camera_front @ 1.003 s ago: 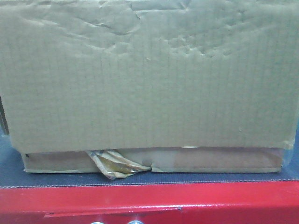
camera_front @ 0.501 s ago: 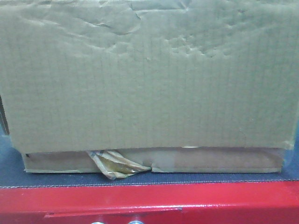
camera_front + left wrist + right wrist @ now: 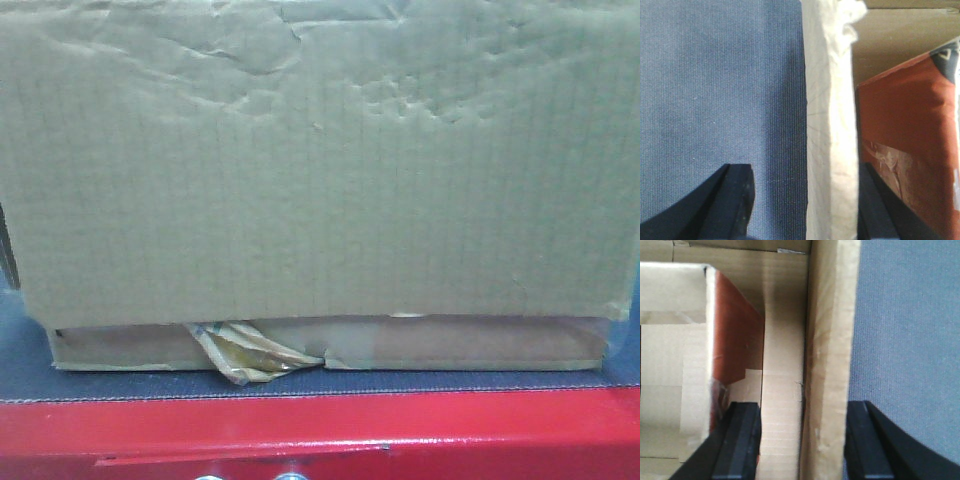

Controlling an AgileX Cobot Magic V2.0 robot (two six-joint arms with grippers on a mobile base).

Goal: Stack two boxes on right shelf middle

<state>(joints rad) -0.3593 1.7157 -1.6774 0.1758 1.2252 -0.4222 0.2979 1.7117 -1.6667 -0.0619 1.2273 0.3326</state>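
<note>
A wide brown cardboard box fills the front view, resting on a flatter cardboard layer with tan tape; whether that layer is a second box I cannot tell. My left gripper straddles a pale box wall. Its inner finger lies against the wall, its outer finger stands apart over the mat, so it is open. My right gripper has a finger on each side of the cardboard wall, only the outer one against it, so it is open. The shelf is out of view.
The box sits on a dark grey mat with a red front edge. Crumpled tape sticks out under the box. An orange-red surface shows inside the box.
</note>
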